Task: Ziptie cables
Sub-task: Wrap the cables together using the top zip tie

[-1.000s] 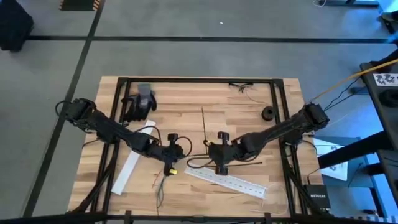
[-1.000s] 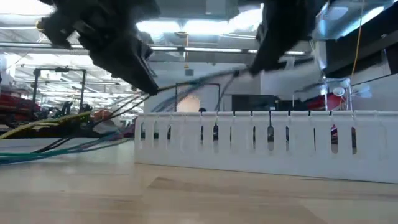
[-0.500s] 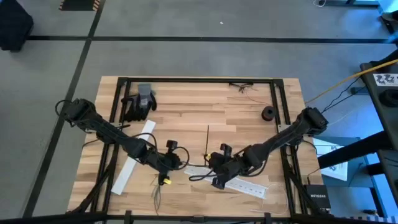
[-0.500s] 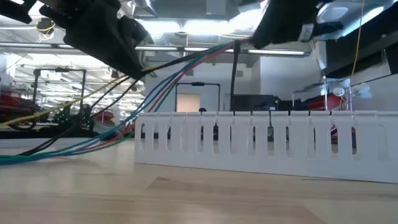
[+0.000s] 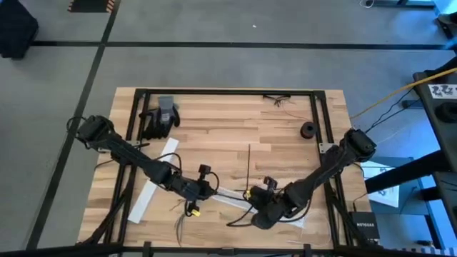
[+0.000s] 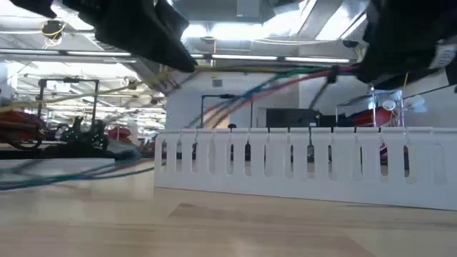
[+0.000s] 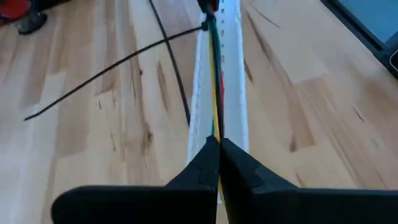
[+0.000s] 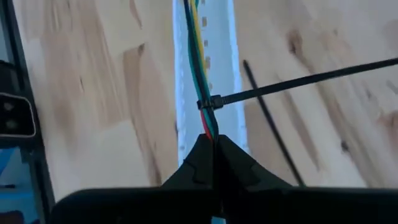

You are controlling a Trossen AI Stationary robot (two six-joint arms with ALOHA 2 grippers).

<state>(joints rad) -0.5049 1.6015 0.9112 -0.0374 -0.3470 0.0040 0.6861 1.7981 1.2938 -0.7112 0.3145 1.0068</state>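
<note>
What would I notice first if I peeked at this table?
You'd spot the two grippers, left gripper and right gripper, pinching the cables between them near the table's front edge, stretched tight over a white perforated strip. A black zip tie is already looped around the cables, its long tail sticking out sideways. A dark glove lies at the far left corner.

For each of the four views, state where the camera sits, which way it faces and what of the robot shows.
High view: overhead, looking straight down; both arms, left gripper, right gripper.
Low view: at table-top height, looking level across; white perforated strip, arms overhead.
Left wrist view: along its shut fingers down the cables.
Right wrist view: along its shut fingers up the same cables.
Both wrist views share the zip tie around the cables.
</note>
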